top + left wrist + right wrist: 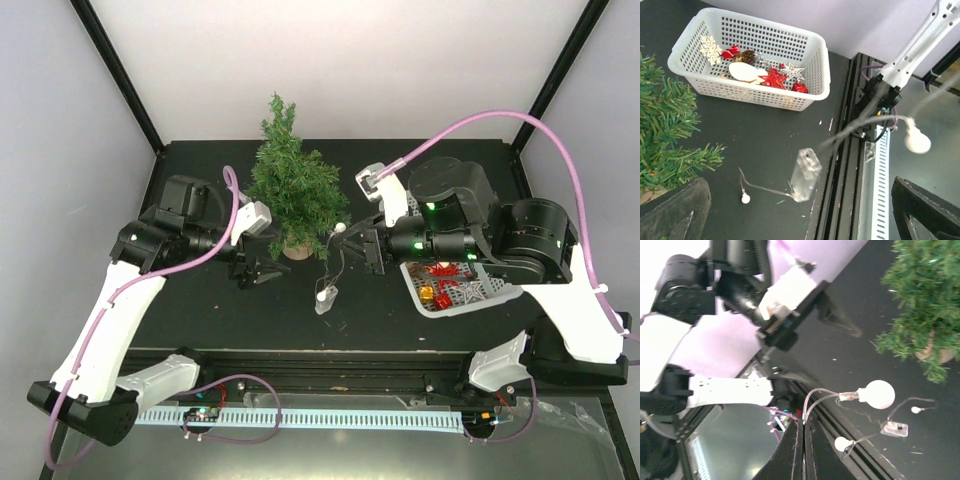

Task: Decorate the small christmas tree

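Pinching the light string (879,394) by its wire with the right gripper (802,426), holding the left gripper (255,270) spread. Risking a branch snag or tipping the small christmas tree (293,185).

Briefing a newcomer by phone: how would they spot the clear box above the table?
Find the small christmas tree on the black table. In front of its stump hangs the clear box: transparent, with a wire, unlike the basket's coloured ornaments.
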Robot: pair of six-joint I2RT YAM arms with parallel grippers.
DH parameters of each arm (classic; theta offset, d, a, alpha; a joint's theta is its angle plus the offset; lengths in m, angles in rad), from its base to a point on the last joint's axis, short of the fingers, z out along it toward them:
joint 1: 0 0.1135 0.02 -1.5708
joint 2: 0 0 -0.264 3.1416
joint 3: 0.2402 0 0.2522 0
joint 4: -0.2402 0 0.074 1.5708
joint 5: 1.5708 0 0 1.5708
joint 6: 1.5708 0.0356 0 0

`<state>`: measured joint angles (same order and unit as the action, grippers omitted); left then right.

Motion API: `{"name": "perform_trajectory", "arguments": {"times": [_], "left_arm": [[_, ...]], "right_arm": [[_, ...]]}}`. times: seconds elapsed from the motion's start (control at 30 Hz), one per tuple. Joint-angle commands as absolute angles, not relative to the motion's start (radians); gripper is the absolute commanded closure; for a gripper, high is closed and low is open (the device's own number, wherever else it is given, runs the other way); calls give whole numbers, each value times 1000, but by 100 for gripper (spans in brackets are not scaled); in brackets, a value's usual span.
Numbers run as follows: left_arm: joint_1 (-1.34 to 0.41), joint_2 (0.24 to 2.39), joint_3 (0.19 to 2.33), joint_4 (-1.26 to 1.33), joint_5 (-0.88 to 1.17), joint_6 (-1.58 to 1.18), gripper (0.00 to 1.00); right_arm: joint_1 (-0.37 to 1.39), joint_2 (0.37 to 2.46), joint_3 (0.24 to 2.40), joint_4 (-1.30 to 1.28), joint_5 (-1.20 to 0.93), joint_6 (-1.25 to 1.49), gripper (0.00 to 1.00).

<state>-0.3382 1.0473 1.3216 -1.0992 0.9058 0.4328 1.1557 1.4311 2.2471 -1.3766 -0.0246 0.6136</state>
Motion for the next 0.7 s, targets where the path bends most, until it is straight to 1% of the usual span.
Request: {"name": "perform_trajectory", "arguments": {"times": [0.0,0.23,0.47,0.67], "left_arm": [[-345,1070,1376,-1033,974,362,1],[-349,1124,1419,-1039,1102,368,1],[-359,1152,1484,-1145,1275,493,1],[-370,1147,1478,-1202,1319,567,1]], "right_arm": [[1155,1414,2250,-1281,-182,605,99],[1156,1431,2246,-1227,-242,618,99],[1157,1451,2212,-1175,-268,624,99],[1157,1471,2208,-1162,-277,618,99]]}}
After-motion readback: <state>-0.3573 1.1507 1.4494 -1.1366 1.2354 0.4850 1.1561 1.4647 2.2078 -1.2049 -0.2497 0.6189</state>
